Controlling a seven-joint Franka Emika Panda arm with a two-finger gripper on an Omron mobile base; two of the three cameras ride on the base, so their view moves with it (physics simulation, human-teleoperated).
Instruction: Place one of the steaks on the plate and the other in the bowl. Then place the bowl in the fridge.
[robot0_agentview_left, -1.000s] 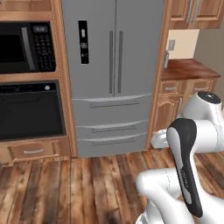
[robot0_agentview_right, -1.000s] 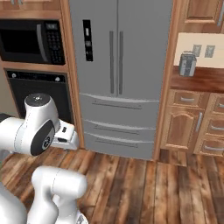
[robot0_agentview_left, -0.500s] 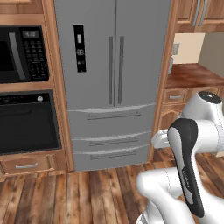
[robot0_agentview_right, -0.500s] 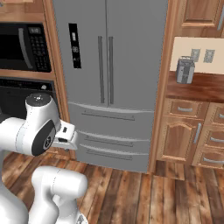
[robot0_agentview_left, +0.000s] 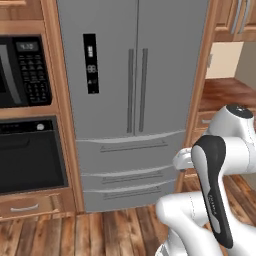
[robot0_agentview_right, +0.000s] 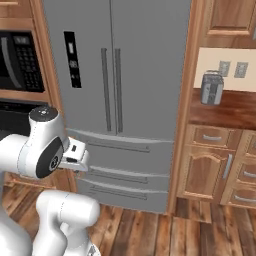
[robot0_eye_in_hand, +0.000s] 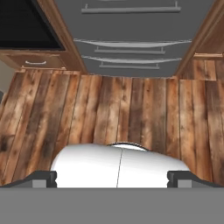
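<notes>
- The fridge (robot0_agentview_left: 132, 95) stands straight ahead with both upper doors closed and its two long bar handles (robot0_agentview_left: 136, 90) close together at the middle seam.
- The left base view shows what the other misses: the black dispenser panel (robot0_agentview_left: 90, 63) in full, a black microwave (robot0_agentview_left: 22, 70) and under it the black wall oven (robot0_agentview_left: 27, 155), set in a wooden column that touches the left edge of the fridge.
- The right base view shows the other side: a wooden counter (robot0_agentview_right: 225, 107) with a small steel toaster (robot0_agentview_right: 212, 87) on it, two wall outlets (robot0_agentview_right: 232, 69) behind, and wooden drawers and cabinet doors (robot0_agentview_right: 210, 167) below.
- The hand view looks down on the plank floor (robot0_eye_in_hand: 109, 109) and on the two lower drawers (robot0_eye_in_hand: 131, 50) of the fridge, both closed; the corner of the wall oven is at its upper left.
- The gripper (robot0_eye_in_hand: 112, 178) is spread wide; its two finger tips (robot0_eye_in_hand: 41, 178) stand far apart at the bottom corners of the hand view, with nothing between them.
- Wooden panels frame the fridge closely on both sides.
- The floor between the robot and the fridge is bare.
</notes>
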